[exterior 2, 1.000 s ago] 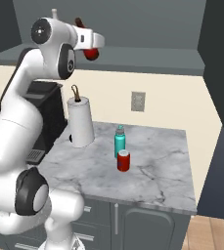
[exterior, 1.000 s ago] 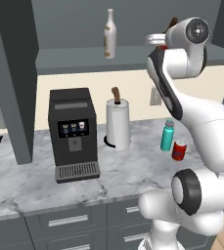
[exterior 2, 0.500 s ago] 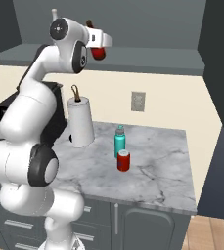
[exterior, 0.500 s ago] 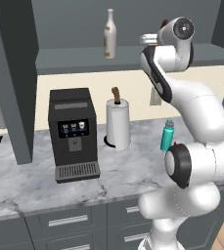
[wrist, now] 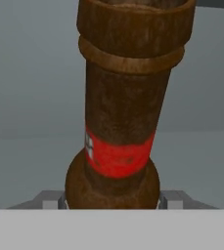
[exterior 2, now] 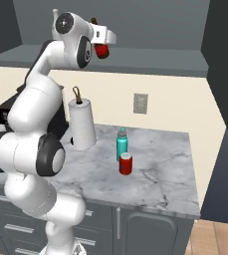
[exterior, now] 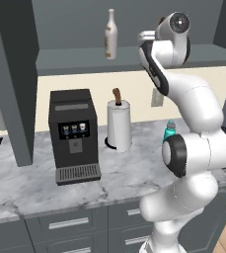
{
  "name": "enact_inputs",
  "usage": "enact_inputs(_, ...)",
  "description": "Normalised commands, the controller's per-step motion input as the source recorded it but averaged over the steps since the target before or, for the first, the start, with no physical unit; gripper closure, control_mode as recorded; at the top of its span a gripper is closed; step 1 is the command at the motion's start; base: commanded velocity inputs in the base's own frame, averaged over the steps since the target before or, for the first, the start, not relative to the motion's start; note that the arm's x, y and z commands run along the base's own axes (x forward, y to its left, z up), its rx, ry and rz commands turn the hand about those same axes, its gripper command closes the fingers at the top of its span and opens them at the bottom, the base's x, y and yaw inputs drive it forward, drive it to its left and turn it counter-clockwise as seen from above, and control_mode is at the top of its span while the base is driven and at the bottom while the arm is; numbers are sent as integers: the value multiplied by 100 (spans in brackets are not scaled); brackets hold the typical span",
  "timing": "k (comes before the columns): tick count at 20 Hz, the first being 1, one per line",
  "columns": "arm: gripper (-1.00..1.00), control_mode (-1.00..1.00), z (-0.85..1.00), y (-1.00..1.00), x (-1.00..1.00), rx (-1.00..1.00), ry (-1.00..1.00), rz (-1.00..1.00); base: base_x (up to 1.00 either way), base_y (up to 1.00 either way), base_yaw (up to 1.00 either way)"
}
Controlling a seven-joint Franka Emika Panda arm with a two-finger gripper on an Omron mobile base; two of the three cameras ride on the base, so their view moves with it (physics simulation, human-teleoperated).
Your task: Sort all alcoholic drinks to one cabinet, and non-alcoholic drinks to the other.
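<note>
My gripper (exterior 2: 103, 41) is raised to the overhead cabinet (exterior 2: 150, 63) and is shut on the dark brown bottle (exterior 2: 102, 50) with the red label. In the hand view this bottle (wrist: 118, 112) stands between the grey fingers (wrist: 174, 199), with the cabinet's grey back wall behind it. The pale cream bottle (exterior: 110, 34) stands upright on the cabinet's shelf floor (exterior: 80, 60), left of my wrist. On the marble counter (exterior 2: 160, 174) the teal bottle (exterior 2: 121, 144) and the red soda can (exterior 2: 126, 164) stand close together. In the left base view the teal bottle (exterior: 169, 130) peeks out behind my arm.
A black coffee machine (exterior: 73, 136) and a white paper-towel roll (exterior: 119, 123) stand on the counter under the cabinet. A dark cabinet wall (exterior: 17, 79) comes down at the left. Grey base drawers (exterior: 70, 225) run below the counter.
The arm has swung the brown bottle further into the cabinet, and the forearm has turned. The drinks on the counter have not moved.
</note>
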Motion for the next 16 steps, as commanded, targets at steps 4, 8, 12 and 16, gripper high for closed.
enact_inputs(4,100,-100,-42,0,10,0,0,0,0,0,0)
enact_inputs(8,100,-100,-43,0,13,0,0,0,0,0,0)
enact_inputs(12,-100,-100,-6,0,14,0,0,0,0,0,0)
enact_inputs(16,-100,-100,0,0,16,0,0,0,0,0,0)
